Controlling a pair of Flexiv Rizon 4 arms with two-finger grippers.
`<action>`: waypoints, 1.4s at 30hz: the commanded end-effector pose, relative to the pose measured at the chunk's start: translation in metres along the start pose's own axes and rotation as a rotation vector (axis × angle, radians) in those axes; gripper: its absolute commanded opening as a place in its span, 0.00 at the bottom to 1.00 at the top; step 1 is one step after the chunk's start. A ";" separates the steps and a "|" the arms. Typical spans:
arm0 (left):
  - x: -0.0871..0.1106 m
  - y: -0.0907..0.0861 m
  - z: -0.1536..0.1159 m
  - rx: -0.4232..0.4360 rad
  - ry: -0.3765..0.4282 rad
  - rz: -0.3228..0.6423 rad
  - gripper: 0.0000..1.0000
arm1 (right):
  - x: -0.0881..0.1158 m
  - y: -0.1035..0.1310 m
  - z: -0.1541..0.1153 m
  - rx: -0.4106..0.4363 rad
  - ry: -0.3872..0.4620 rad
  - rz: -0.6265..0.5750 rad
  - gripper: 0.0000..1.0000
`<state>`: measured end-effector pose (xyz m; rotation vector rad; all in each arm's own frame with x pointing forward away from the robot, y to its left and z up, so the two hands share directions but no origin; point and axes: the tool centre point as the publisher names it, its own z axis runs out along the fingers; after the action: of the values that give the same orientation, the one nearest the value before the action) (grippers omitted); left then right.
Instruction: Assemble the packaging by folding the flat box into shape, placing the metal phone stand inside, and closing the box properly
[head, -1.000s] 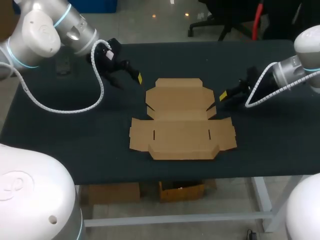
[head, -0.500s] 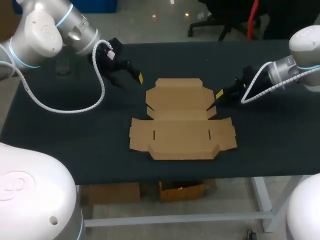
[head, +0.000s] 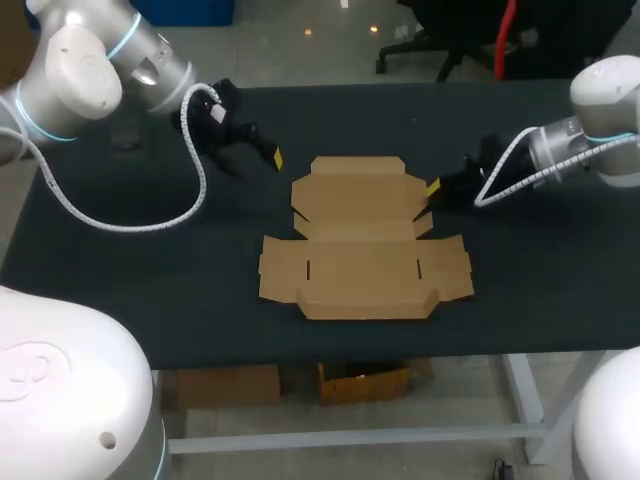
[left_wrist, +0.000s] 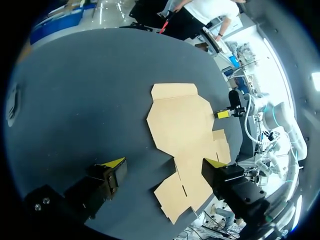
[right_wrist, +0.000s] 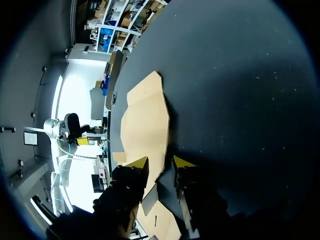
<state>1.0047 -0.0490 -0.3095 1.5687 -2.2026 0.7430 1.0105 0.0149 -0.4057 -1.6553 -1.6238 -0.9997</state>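
I get even overhead light on the dark surface (head: 150, 290); the flat box (head: 365, 235) casts thin shadows; wrist views burn white beyond the edge.

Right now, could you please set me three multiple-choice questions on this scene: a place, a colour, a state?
1. Where is the right claw? A at the box's right edge; B above the box's middle; C at the table's near edge.
2. What colour is the table? A white; B black; C green.
3. How is the box? A closed; B half folded; C lying flat.
Answers: A, its tip sits by the right flap; B, the top is dark throughout; C, every flap lies flat.
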 end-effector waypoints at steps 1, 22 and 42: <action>-0.002 0.006 -0.003 0.013 0.002 0.001 1.00 | 0.000 -0.002 0.004 -0.017 -0.002 0.014 0.28; -0.014 0.022 -0.013 0.036 0.006 -0.015 1.00 | 0.003 0.007 0.025 -0.091 0.058 0.083 0.24; -0.015 0.022 -0.010 0.003 0.086 0.036 1.00 | 0.028 0.008 0.018 -0.156 0.152 -0.043 0.00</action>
<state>0.9800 -0.0251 -0.3131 1.4985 -2.1739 0.8239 1.0259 0.0493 -0.3951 -1.6232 -1.5248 -1.2420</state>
